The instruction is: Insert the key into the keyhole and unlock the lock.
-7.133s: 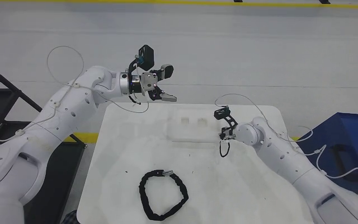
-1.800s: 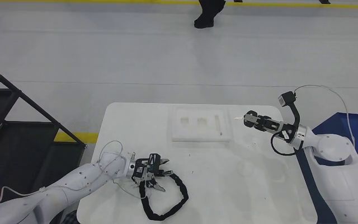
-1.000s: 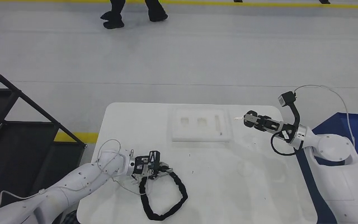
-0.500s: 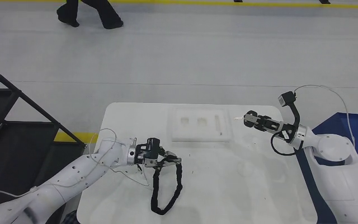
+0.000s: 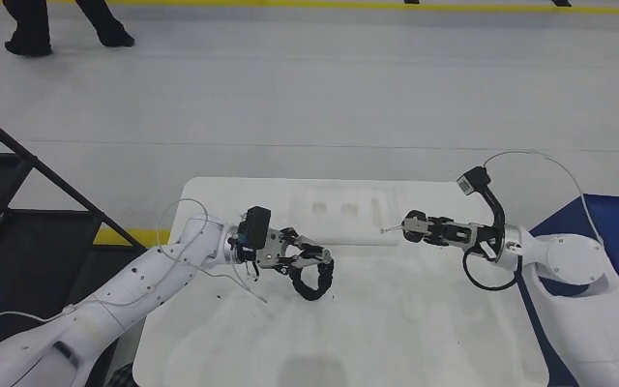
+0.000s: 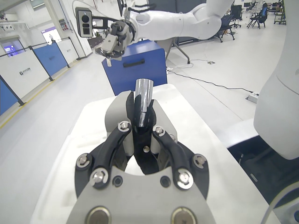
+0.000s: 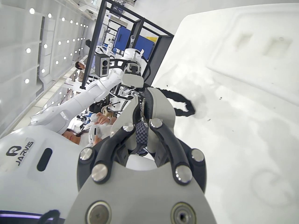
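One lock [image 5: 314, 282] and one key [image 5: 391, 230] are in play, each held by one of the two claws. In the top view the left claw [image 5: 302, 259] sits just left of the frame's centre, clenched on the lock. The lock's black loop hangs below and to the right of the fingers; whether its low end touches the worktop [image 5: 416, 329] cannot be told. In the left wrist view the lock's chrome barrel [image 6: 144, 94] stands up out of the fingertips near the middle of the frame. The fingers pinch it from both sides where the black sleeve meets the metal, and its open end points away from the wrist, toward the other arm. The right claw [image 5: 410, 228] is right of centre in the top view, gripping the key by its head, so that the thin blade sticks out to the left toward the lock. Key tip and barrel are near each other but apart, with bare worktop between them. In the left wrist view that claw and key show in the upper left, above and beyond the barrel. One white tray [image 5: 368, 198] lies on the worktop behind the two claws, at upper centre of the top view. The right wrist view shows two square recesses [image 7: 243, 40] in it at upper right.
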